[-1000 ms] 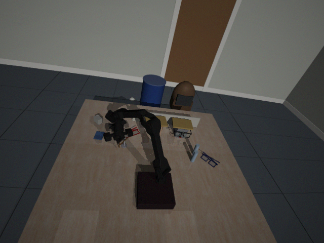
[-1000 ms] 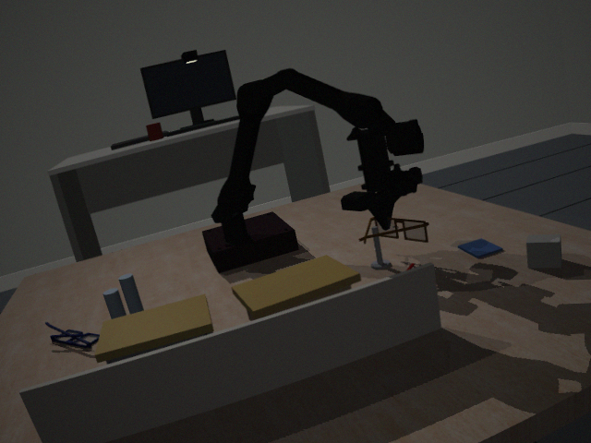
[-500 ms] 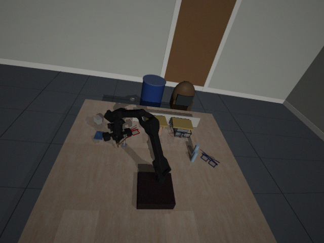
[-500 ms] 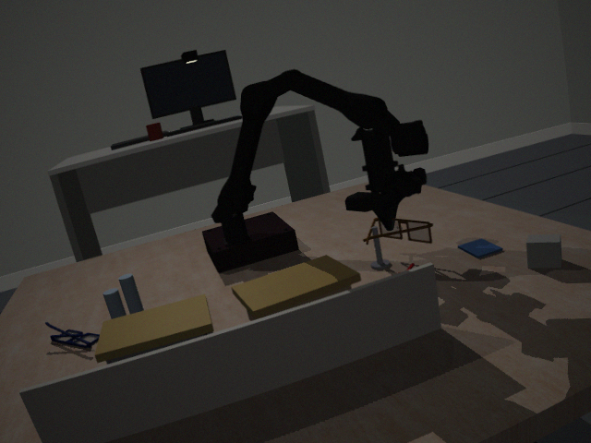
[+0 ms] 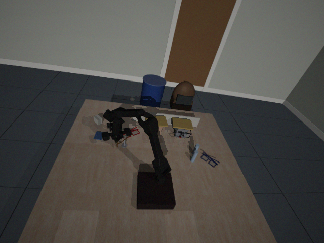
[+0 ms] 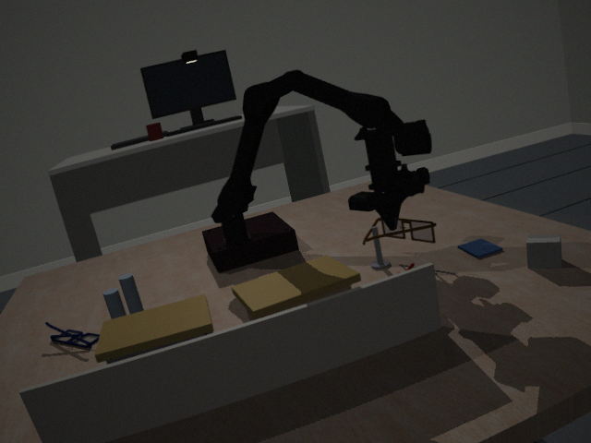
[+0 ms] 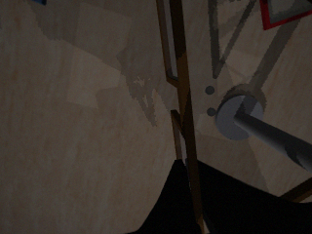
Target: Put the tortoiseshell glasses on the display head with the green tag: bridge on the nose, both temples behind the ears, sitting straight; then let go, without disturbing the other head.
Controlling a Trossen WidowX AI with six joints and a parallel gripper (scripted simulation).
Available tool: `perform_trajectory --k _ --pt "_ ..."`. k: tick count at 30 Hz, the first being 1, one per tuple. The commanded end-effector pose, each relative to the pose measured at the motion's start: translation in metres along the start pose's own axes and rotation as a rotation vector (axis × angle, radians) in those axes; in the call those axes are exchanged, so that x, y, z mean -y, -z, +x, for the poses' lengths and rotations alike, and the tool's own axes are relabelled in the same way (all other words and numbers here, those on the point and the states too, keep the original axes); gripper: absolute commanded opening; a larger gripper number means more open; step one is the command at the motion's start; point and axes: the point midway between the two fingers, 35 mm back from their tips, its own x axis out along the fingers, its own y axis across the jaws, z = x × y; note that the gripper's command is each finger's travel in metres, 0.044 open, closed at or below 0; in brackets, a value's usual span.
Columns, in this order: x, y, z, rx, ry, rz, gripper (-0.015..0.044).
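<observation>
My gripper (image 5: pixel 118 139) (image 6: pixel 392 227) (image 7: pixel 183 166) points down at the left of the top view, shut on the tortoiseshell glasses (image 5: pixel 121 141) (image 6: pixel 423 241) (image 7: pixel 183 93). The glasses hang above the table, close to a slim grey post (image 5: pixel 124 142) (image 6: pixel 378 250) (image 7: pixel 273 133); in the exterior view a temple crosses in front of the post near its top. Whether they touch I cannot tell. The display heads are mostly hidden under two yellow covers (image 5: pixel 159 121) (image 5: pixel 182 123) (image 6: pixel 295 283) (image 6: pixel 155 326). Black-rimmed glasses (image 5: pixel 183 136) show below the right cover. The green tag is not visible.
Red glasses (image 5: pixel 135 132) (image 7: pixel 288 20) lie beside the post. A blue pad (image 5: pixel 98 135) (image 6: pixel 479 247) and pale block (image 5: pixel 97 119) (image 6: pixel 543 252) are at far left. A white panel (image 5: pixel 195 120) (image 6: pixel 238 372) stands behind the covers. Blue glasses (image 5: pixel 213 163) (image 6: pixel 74 337) lie beside light-blue cylinders (image 5: pixel 194 156) (image 6: pixel 131 293).
</observation>
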Motion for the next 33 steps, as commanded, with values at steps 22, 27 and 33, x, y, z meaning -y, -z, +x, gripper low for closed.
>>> perform_trajectory --k 22,27,33 --pt "-0.005 -0.011 -0.002 0.008 0.002 0.003 0.0" --pt "-0.006 -0.013 -0.002 0.008 0.002 0.003 0.0" --pt "-0.007 -0.015 -0.002 0.008 0.002 0.003 0.0"
